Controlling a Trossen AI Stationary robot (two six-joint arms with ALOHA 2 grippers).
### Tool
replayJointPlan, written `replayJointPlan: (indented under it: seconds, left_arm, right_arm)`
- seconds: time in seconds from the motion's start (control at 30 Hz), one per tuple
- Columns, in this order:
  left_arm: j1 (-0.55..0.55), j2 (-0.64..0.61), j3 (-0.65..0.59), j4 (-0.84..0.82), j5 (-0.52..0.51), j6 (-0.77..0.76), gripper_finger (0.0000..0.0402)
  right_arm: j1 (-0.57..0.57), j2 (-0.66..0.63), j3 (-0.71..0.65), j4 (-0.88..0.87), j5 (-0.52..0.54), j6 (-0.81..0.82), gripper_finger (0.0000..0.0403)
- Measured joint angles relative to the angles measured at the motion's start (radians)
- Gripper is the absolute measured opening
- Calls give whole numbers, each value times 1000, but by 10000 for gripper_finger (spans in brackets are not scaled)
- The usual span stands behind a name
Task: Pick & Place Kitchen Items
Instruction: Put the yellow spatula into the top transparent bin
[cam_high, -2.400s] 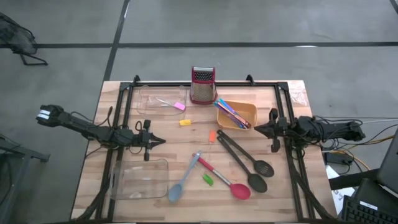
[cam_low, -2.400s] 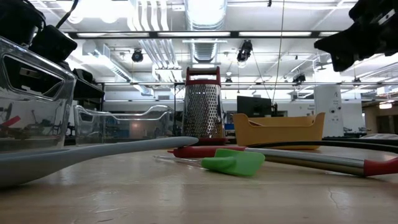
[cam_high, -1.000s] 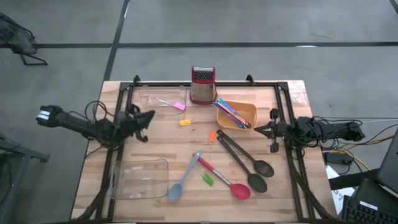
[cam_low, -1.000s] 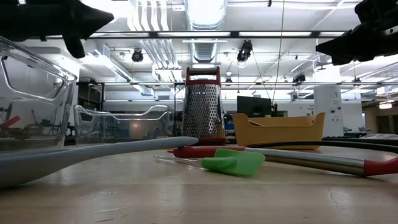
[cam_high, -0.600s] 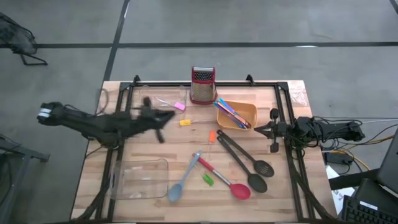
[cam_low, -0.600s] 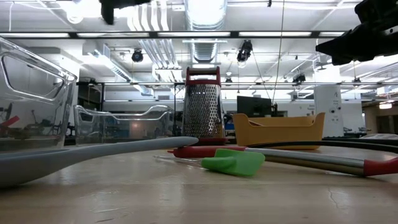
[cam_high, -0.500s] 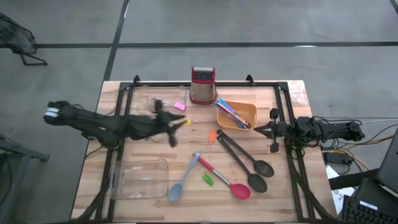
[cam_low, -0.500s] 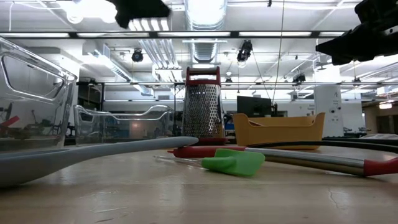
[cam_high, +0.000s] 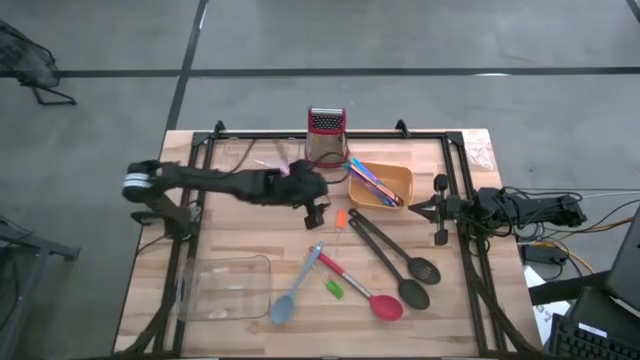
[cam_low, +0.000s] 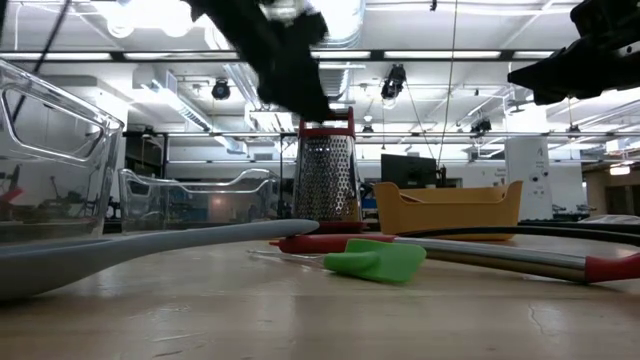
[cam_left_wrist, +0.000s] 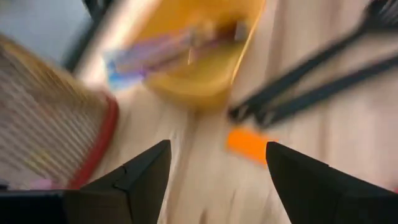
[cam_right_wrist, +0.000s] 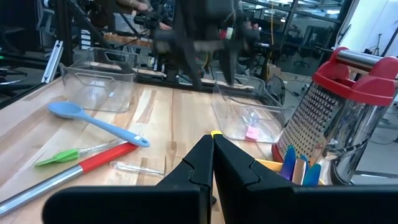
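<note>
My left gripper stands open above the table's middle, just left of the orange block, which lies on the wood ahead of its fingers. Beyond it are the orange bowl holding thin coloured sticks and the red-topped grater. Two black spoons (one slotted), the red-headed spoon, the grey-blue spatula and a green block lie flat nearer the front. A pink block lies in the far clear tray. My right gripper waits shut at the table's right side.
A clear tray stands at the near left and another at the far left. A dark frame runs along the table's far, left and right sides. Bare wood shows between the near tray and the left arm.
My left arm has swung fast from the table's left edge toward its middle. The gripper now hangs above the wood between the far clear tray and the orange block. The things on the table have kept their places.
</note>
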Motion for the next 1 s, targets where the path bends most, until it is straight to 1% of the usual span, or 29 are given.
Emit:
replayJointPlan:
  seconds: [0.1, 0.23, 0.37, 0.47, 0.6, 0.83, 1.0]
  left_arm:
    - [42, 63, 51, -107, 8, 36, 269]
    - [90, 122, 91, -163, 14, 105, 269]
    - [122, 173, 114, -205, 84, 141, 269]
    - [134, 203, 125, -228, 87, 177, 269]
    - [143, 245, 119, -237, 91, 237, 269]
    - [166, 306, 121, -229, 93, 290, 268]
    - [184, 337, 128, -228, 121, 312, 268]
  right_arm:
    - [0, 0, 0, 0, 0, 0, 9]
    - [0, 0, 0, 0, 0, 0, 9]
    - [0, 0, 0, 0, 0, 0, 8]
    - [0, 0, 0, 0, 0, 0, 9]
    - [0, 0, 0, 0, 0, 0, 9]
    - [0, 5, 0, -1, 0, 0, 9]
    - [0, 6, 0, -1, 0, 0, 9]
